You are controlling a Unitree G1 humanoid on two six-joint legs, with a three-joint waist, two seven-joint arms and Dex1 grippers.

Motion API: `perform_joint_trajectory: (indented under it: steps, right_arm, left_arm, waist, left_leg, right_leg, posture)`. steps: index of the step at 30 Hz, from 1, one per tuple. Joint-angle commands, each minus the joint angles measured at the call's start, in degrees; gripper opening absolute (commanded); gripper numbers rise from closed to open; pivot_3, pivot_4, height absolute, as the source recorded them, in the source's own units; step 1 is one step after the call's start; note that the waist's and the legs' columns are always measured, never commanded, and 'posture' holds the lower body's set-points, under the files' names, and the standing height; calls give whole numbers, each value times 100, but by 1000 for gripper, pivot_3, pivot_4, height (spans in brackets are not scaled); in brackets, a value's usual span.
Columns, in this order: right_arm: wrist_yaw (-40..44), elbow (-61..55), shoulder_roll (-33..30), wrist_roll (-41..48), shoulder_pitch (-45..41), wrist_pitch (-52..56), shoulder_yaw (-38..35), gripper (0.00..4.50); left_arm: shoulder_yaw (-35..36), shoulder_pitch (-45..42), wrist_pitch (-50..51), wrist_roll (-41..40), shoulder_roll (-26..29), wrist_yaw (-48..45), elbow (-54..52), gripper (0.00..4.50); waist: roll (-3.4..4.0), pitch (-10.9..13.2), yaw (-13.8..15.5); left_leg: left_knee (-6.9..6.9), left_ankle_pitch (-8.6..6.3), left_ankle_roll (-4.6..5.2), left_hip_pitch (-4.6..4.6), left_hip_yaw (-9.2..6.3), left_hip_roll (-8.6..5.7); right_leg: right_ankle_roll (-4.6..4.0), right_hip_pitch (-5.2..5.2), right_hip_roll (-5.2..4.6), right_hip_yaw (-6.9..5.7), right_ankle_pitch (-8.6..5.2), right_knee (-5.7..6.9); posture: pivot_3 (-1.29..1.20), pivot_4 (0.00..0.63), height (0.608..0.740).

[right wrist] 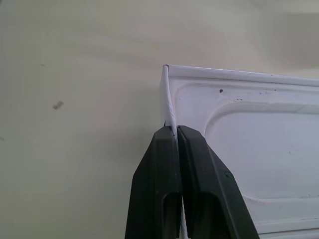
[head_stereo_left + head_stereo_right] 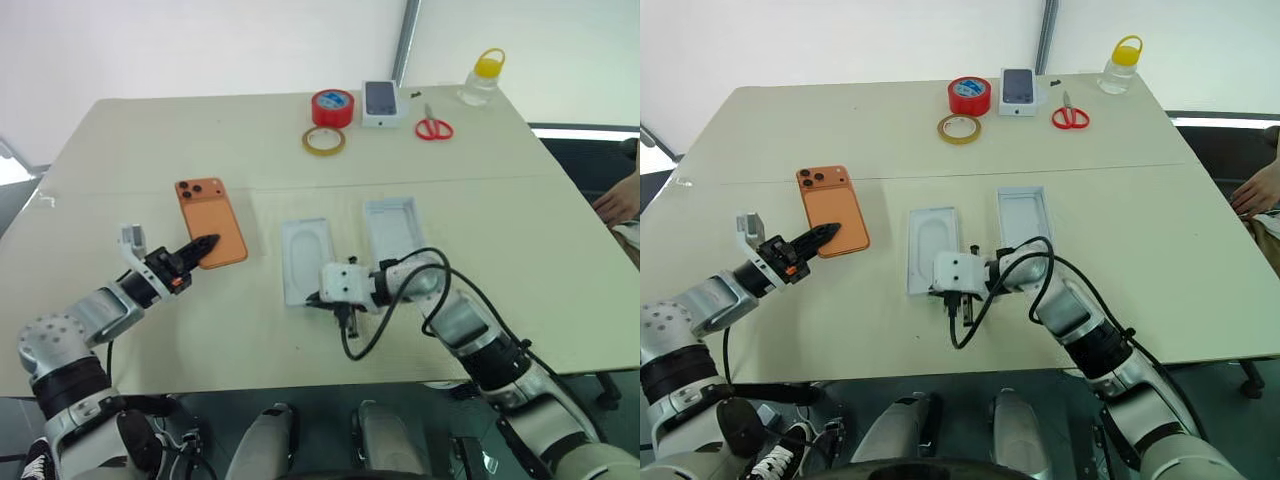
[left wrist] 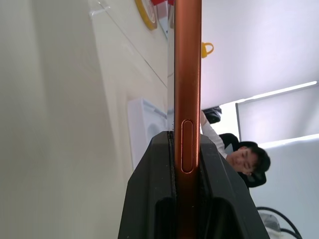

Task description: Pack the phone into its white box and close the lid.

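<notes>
Beige table [image 2: 150, 140], pale wall behind it. At your far left, the left gripper [image 2: 205, 245] has its black fingers clamped on the near edge of the phone [image 2: 210, 220]; the left wrist view shows the orange edge pinched between both pads. Phone lies back-up, camera cluster at the far corner.

Moving right, mid-table: the white box [image 2: 305, 262], a white tray with a rounded oval recess. Your right gripper [image 1: 174, 130] has its fingers pressed together on the thin wall at the tray's near corner. Just beside it to the right lies the lid [image 2: 392, 228], open side up.

Along the far edge: yellow tape ring [image 2: 324, 140], red tape roll [image 2: 333, 106], small white box picturing a dark phone [image 2: 381, 103], red scissors [image 2: 433, 127], yellow-capped bottle [image 2: 482, 78]. A person's hand [image 2: 620, 200] shows at the right margin.
</notes>
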Motion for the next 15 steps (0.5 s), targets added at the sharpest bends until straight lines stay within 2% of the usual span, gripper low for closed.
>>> perform_joint_trajectory:
  steps: [1, 7, 11, 12, 15]
  right_arm:
    - [-220, -263, 81, -28, -21, 116, -6, 83]
    - [-187, -111, 179, 190, -155, 444, -70, 83]
    - [-135, -304, 114, 382, -167, 486, -158, 2056]
    - [-52, -439, 102, 661, -180, 634, -364, 2514]
    - [165, -717, 27, 1333, -214, 967, -808, 2514]
  left_arm:
    - [-36, -120, -80, -375, -76, 108, -287, 0]
    - [-187, -76, 4, -616, -181, 275, -271, 0]
    - [-350, 145, 33, -823, -367, 473, -523, 0]
    - [-384, 169, 17, -953, -487, 587, -598, 0]
    - [-572, 252, -46, -1131, -691, 814, -836, 0]
  waist:
    - [-1, 0, 11]
    - [-5, 2, 8]
    - [-6, 3, 14]
    - [-8, 4, 14]
    - [-19, 11, 44]
  left_leg:
    - [0, 0, 0, 0, 0, 0]
    - [-1, 0, 0, 0, 0, 0]
    - [-1, 0, 0, 0, 0, 0]
    - [-1, 0, 0, 0, 0, 0]
    - [-1, -1, 2, -1, -2, 1]
  right_leg:
    - [0, 0, 0, 0, 0, -1]
    - [0, 1, 0, -2, 0, -2]
    - [0, 6, 0, -2, 0, -9]
    - [0, 8, 0, -2, 0, -11]
    - [0, 10, -1, -4, 0, -14]
  posture:
    - [0, 150, 740]
    - [0, 150, 740]
    - [0, 150, 740]
    - [0, 150, 740]
    - [0, 150, 740]
